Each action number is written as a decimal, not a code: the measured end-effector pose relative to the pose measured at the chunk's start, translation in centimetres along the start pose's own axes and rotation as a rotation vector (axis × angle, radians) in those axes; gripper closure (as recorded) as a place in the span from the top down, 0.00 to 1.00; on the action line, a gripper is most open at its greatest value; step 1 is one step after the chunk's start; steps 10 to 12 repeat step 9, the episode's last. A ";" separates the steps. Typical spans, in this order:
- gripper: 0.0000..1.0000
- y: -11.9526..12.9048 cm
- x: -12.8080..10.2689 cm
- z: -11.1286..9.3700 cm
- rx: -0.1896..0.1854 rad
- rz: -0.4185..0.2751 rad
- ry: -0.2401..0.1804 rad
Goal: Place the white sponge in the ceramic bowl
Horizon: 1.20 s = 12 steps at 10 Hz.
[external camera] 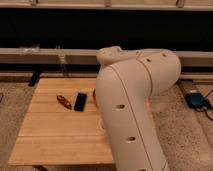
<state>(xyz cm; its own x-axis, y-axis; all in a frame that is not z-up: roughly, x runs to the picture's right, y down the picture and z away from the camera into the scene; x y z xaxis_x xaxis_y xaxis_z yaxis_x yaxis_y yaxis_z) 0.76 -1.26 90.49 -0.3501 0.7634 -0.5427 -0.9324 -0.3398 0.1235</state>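
Most of the view is taken up by 1 big white robot arm (135, 100), bent over the right side of a wooden slatted table (50, 140). The gripper is hidden behind that arm, so it can't be told whether it's released, clenched or grasping anything. The white sponge can't be made out either. Only 1 thin orange-red sliver of the ceramic bowl (94, 95) is seen, poking out at the arm's left edge. Just left of it, a flat black rectangular object (80, 101) is laid on the table, and 1 small reddish-brown item (63, 100) is set beside that. A blue thing (196, 99) is seen on the floor at far right.
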 end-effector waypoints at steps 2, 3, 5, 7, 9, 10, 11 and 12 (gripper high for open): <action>0.72 -1.1 0.1 -0.3 0.026 0.035 -0.041; 0.72 -1.1 0.2 -0.8 0.032 0.046 -0.069; 0.72 -1.1 0.6 -2.9 0.024 0.048 -0.149; 0.72 -0.9 0.9 -4.3 0.004 0.030 -0.192; 0.72 -1.0 0.9 -4.5 0.000 0.029 -0.196; 0.72 -1.0 0.9 -4.5 0.000 0.029 -0.196; 0.72 -1.0 0.9 -4.5 0.000 0.029 -0.196; 0.72 -1.0 0.9 -4.5 0.000 0.029 -0.196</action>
